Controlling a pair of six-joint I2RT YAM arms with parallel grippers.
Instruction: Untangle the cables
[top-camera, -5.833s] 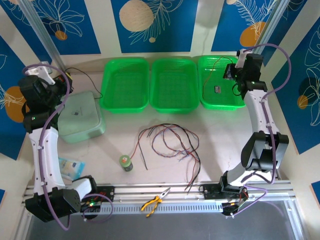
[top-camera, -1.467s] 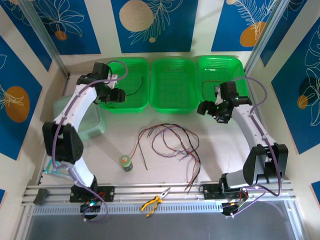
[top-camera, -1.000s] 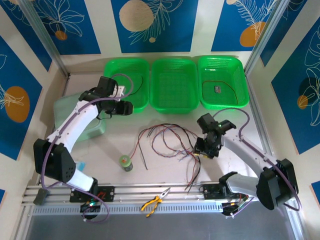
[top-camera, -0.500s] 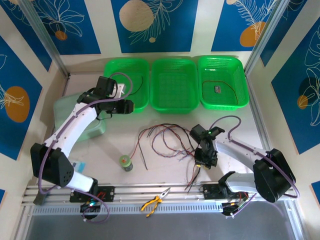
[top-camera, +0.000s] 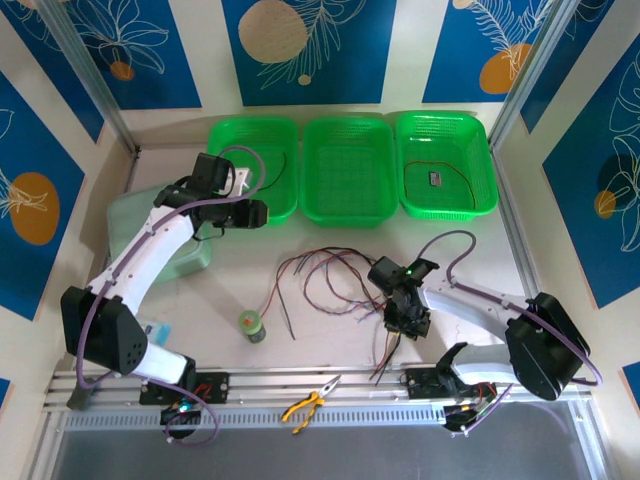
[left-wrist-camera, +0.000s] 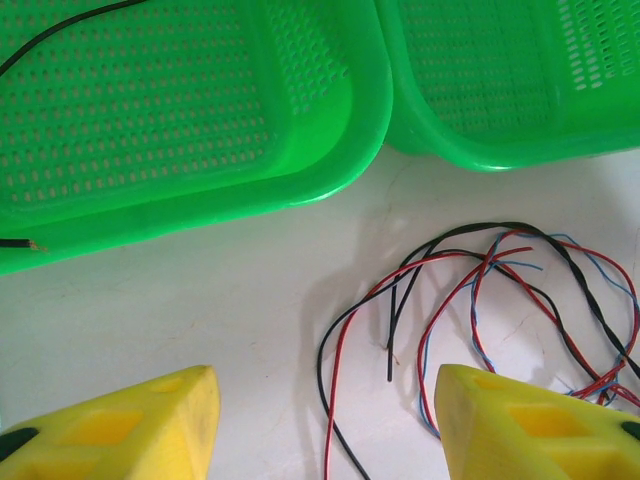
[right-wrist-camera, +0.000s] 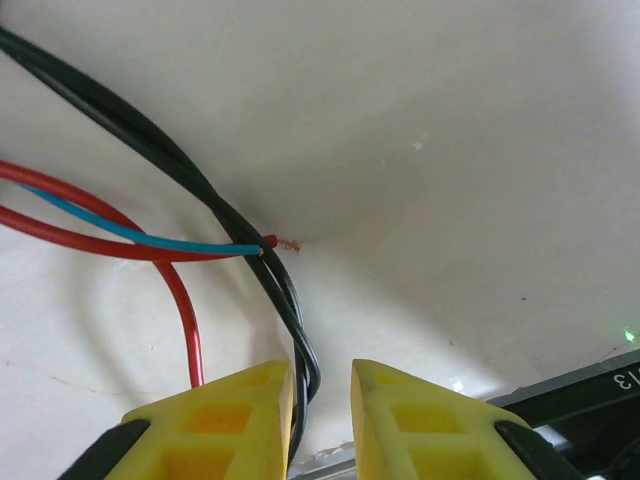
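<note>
Yellow left claw (left-wrist-camera: 325, 385): was released, fingers spread wide with nothing between them, above the white bench (left-wrist-camera: 200, 300) just beside a green perforated plastic basket (left-wrist-camera: 180, 120).
Yellow right claw (right-wrist-camera: 322, 375): was partly open around a black twisted strand (right-wrist-camera: 150, 150), low over the bench.
Thin black, red and blue cables (top-camera: 338, 278): lay in a loose tangle on the bench, the right claw at their right edge.
Red and blue wire tips (right-wrist-camera: 262, 243): met against the black twisted strand, just ahead of the right fingers.
</note>
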